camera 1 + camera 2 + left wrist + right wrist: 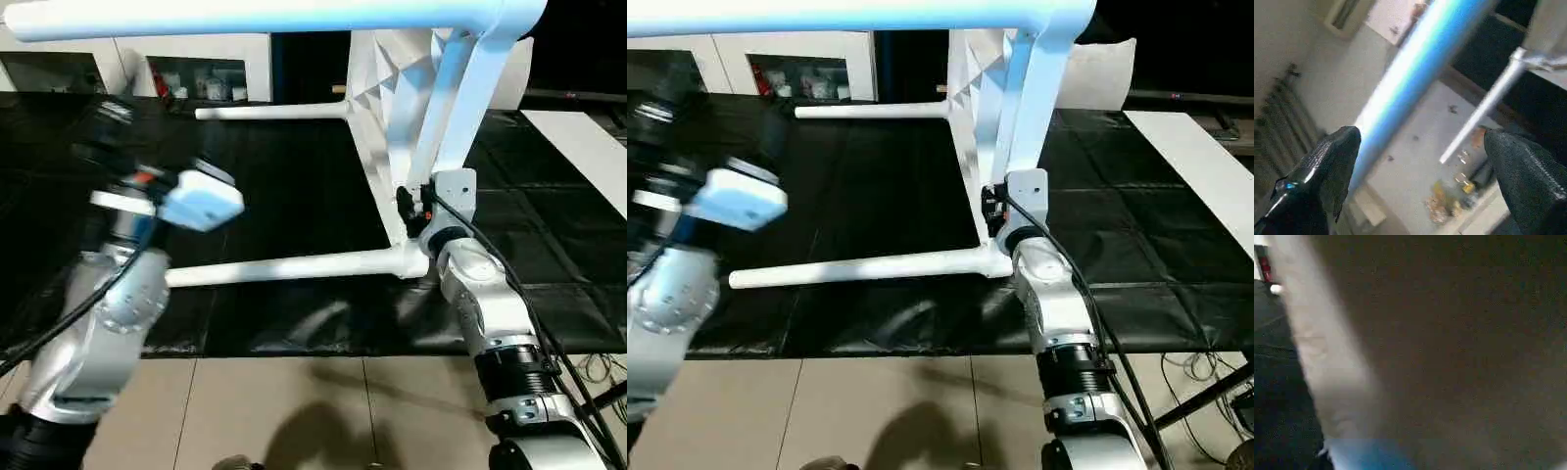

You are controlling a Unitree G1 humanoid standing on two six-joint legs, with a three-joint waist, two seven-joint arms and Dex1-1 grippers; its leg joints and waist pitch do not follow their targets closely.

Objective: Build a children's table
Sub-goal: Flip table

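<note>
The children's table lies on its side on the black cover. Its white tabletop (377,88) stands on edge with the ribbed underside facing left. Three white legs stick out leftward from it: an upper one (245,18) across the top of the picture, a low near one (284,266) and a far one (269,112). My right gripper (411,211) is against the tabletop's near rim (1024,108), just above the low leg's socket. In the right wrist view a white surface (1327,382) is very close. My left gripper (1420,137) is raised at the left, open and holding nothing, with the upper leg (1415,73) beyond its fingers.
The black-covered work surface (294,186) ends at a front edge, with tiled floor (294,411) below it. White cabinets (196,64) stand at the back. A white board (588,147) lies at the right, and cables (1205,367) hang near the floor on the right.
</note>
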